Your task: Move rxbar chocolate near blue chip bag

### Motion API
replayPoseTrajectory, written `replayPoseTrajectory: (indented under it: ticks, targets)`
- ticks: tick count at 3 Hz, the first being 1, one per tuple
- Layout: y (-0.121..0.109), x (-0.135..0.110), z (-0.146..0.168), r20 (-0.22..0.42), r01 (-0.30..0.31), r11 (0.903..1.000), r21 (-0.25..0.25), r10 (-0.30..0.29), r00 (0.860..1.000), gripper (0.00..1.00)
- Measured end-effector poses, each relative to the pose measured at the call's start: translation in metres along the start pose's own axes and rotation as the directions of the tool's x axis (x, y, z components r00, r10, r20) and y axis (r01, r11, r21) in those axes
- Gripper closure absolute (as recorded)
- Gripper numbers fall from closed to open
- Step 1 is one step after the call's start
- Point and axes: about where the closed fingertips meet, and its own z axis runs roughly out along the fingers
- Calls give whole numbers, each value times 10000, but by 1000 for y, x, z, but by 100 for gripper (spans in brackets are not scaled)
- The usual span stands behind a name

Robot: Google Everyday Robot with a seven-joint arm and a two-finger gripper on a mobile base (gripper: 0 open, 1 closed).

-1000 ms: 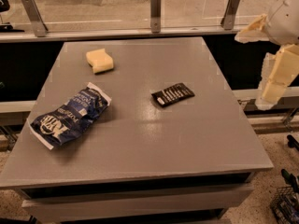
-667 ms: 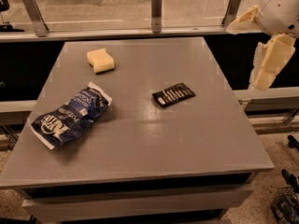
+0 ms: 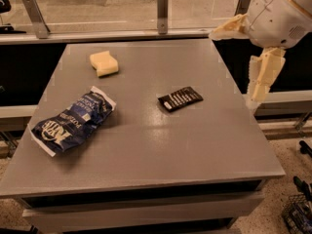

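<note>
rxbar chocolate (image 3: 180,98) apart from blue chip bag (image 3: 73,122); claw (image 3: 234,65) spread upper right, arm (image 3: 285,11) cropped.

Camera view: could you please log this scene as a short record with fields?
table: grey, flat top
bar: black, lying flat, right of centre
bag: blue, wrinkled, front left
sponge: pale yellow, rear left
gripper: open, holding nothing, raised at the table's rear right corner
bar to bag: apart, not yet near
</note>
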Motion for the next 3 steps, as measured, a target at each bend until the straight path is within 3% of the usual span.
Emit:
replayPoseTrajectory:
  ticks: [1, 2, 3]
  targets:
    - [23, 1, 16, 18, 1620, 9859, -428, -1621, 9868, 0]
    - [45, 4, 33, -380, 2760, 9581, -761, -2794, 9594, 0]
    - [62, 3, 49, -810, 3662, 9248, -1031, -3748, 9236, 0]
